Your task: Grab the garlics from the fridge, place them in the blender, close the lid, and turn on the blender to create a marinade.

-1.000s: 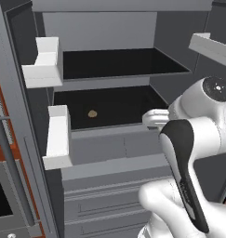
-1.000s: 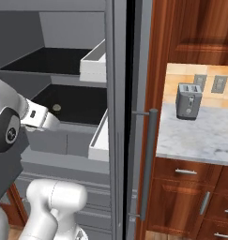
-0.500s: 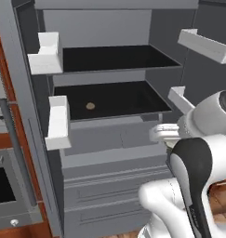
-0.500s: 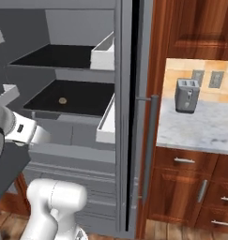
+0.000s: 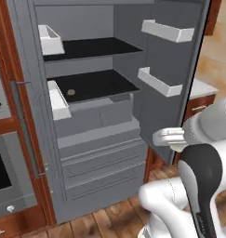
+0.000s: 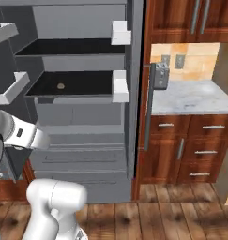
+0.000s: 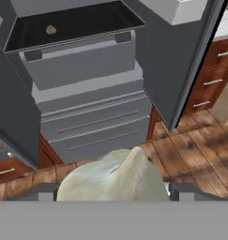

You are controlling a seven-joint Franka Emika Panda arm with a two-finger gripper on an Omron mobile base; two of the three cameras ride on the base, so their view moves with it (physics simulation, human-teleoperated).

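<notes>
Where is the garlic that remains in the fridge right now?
One garlic bulb sits on the lower dark shelf of the open fridge, toward its left, above the grey drawers.

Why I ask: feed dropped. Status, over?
Tool shut on held garlic. Second garlic on shelf inside fridge. Fridge open, path looks clear.

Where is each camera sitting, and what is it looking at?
Left base view: behind the arm's left, looking into the open fridge; white arm at lower right.
Right base view: behind the arm's right, facing the same fridge and a counter; arm at lower left.
Hand view: on the hand, looking along the gripper, which holds a garlic, toward the fridge drawers.
Shared: all three show a second garlic on the lower dark shelf.
</notes>
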